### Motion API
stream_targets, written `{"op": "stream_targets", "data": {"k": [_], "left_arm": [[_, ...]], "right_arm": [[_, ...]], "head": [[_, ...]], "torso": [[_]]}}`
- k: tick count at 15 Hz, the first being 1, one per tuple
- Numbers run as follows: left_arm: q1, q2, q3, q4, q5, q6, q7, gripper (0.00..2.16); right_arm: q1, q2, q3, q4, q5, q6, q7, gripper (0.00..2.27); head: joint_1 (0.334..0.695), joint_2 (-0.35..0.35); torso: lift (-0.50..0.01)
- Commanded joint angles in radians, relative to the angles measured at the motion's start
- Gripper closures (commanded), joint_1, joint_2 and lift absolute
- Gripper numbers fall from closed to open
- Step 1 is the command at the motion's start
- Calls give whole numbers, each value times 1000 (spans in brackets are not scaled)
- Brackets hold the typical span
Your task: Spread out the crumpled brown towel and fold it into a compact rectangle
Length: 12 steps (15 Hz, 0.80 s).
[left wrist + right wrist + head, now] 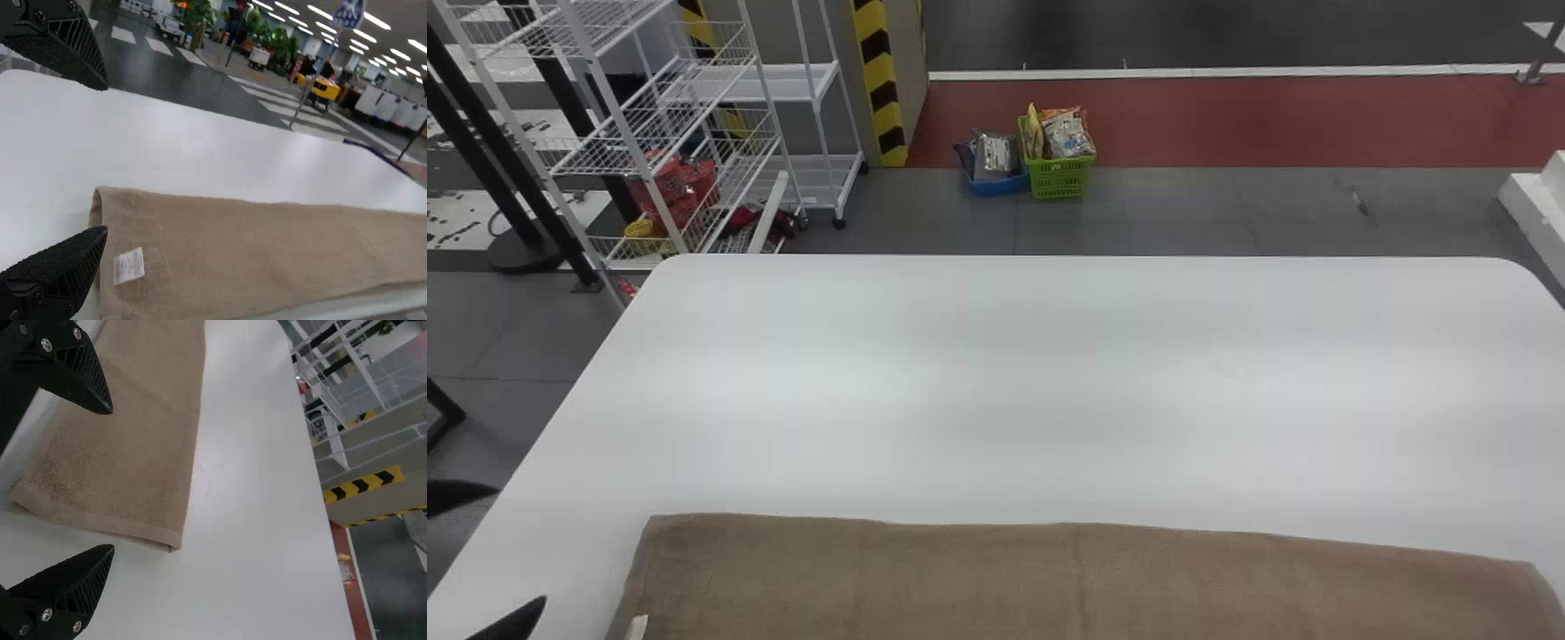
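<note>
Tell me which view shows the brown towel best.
The left wrist view: it shows the brown towel with its label and parts of both long edges. The head view shows the far edge but cuts off the near part; the right wrist view shows its right end.

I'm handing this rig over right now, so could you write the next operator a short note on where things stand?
Left gripper: open, at the towel's left end, by the white label.
Right gripper: open, at the right end.
Brown towel: a long, flat band along the near side of the white table.
Done: spread out, apparently doubled lengthwise.
Left: probably folding the ends in to make it compact.
</note>
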Motion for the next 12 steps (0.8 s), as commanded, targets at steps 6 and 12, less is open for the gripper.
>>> {"op": "stream_targets", "data": {"k": [6,12], "left_arm": [[5,-51,-85,-113,121,836,69,211],[77,-105,-45,-285,211,1278,28,211]], "right_arm": [[-155,-12,-24,-17,22,170,3,53],[-231,-39,24,3,55,229,3,56]], "head": [[695,164],[695,167]], "torso": [[-127],[-127]]}}
